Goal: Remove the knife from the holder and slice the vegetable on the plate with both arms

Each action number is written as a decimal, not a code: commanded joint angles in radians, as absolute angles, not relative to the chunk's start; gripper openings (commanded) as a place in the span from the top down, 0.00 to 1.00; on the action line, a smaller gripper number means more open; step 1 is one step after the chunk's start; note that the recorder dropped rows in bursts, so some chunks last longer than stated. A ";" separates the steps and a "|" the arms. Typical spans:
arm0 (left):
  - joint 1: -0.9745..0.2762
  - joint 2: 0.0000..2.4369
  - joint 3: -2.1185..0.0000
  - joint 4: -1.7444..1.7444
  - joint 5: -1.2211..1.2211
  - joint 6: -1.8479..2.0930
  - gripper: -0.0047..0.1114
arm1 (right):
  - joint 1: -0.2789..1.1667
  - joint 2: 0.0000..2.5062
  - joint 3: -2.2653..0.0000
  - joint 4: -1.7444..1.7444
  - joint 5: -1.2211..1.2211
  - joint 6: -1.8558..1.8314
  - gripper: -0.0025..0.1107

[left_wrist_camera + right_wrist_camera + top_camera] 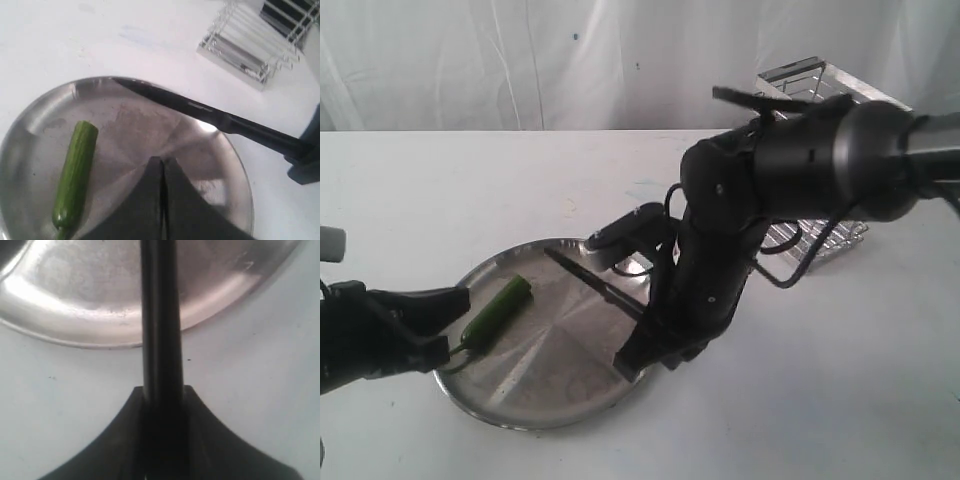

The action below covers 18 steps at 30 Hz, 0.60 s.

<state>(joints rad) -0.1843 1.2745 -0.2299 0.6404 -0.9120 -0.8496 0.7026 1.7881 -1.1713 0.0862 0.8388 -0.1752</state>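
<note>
Knife (200,109) out of holder (820,80), which sits at 1 o'clock from plate in exterior view.
Right gripper (161,400) clamped on handle, blade over plate (30,130) in 12–2 sector.
Chili (75,175) at plate's 10 o'clock, blade well apart.
Left gripper (163,162) jaws pressed together, empty, beside stem at 8 o'clock rim.
Step, my read: bringing blade to chili.
Next: left pins chili; right swings blade square across it, clear of left fingers.

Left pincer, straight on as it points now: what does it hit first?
Likely the knife: its blade crosses the plate directly ahead of the shut left pincer. The chili lies off to the side. Height is unclear; it might pass under.
</note>
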 commanded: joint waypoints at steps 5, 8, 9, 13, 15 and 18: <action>-0.186 1.205 -0.386 0.397 -0.739 -0.894 0.96 | 0.695 1.637 -1.188 0.035 0.909 -0.213 0.98; -0.188 1.232 -0.549 0.550 -0.491 -0.919 0.96 | 0.695 1.660 -1.226 0.128 0.956 -0.303 0.98; -0.193 1.249 -0.593 0.616 -0.435 -0.950 0.96 | 0.695 1.677 -1.242 0.165 0.973 -0.335 0.98; -0.197 1.344 -0.765 0.992 -0.316 -1.199 0.96 | 0.695 1.757 -1.298 0.187 0.983 -0.356 0.98; -0.197 1.387 -0.821 1.156 -0.319 -1.353 0.96 | 0.695 1.799 -1.314 0.187 0.968 -0.356 0.98; -0.197 1.462 -0.876 1.336 -0.351 -1.497 0.96 | 0.695 1.858 -1.334 0.187 0.945 -0.356 0.98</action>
